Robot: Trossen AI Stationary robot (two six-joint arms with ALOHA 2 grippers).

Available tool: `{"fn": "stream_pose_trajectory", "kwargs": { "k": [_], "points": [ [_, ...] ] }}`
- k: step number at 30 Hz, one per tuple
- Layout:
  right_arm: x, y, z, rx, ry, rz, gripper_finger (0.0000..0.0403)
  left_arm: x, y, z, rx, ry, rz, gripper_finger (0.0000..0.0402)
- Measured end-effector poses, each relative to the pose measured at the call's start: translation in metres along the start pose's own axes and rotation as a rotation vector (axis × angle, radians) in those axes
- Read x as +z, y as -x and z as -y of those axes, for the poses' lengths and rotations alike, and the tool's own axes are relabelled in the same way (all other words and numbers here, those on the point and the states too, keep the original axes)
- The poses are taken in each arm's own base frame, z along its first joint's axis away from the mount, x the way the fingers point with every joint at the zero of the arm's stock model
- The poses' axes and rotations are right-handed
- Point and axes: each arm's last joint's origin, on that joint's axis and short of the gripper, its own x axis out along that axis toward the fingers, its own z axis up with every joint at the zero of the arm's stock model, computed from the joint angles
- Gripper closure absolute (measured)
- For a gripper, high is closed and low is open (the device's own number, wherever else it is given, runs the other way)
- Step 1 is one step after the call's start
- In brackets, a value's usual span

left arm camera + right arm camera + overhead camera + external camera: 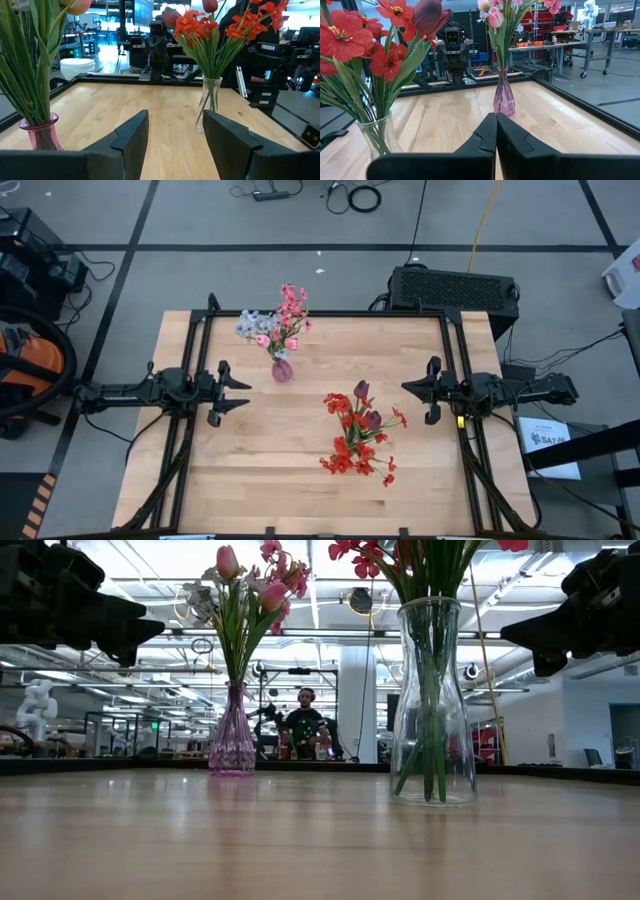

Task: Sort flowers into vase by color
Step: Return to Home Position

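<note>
Flowers (352, 450) look sorted between clear vase (432, 770) and violet vase (232, 745), so left jaws idle parted, right jaws pressed together, both empty.

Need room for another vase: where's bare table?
Bare wooden table: the wide stretch bordered by the open left hand, the clear glass vase of red flowers and the table's edge; also the corner between the small violet glass vase and shut right hand. Tight between the vases.

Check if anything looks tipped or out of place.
Nothing stands out. The light violet glass vase of pink and white flowers and the clear glass vase of red and maroon flowers stand upright; no stems lie loose. Left pincer and right pincer hover aside, clear of both.
</note>
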Motion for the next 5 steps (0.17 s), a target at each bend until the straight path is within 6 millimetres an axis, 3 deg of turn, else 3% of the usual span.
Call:
{"fn": "stream_pose_trajectory", "kwargs": {
  "k": [5],
  "points": [
    [0.0,0.0,0.0,0.0,0.0,0.0,0.0403,-0.0001,0.0,0.0,0.0,0.0,0.0,0.0207]
  ]
}}
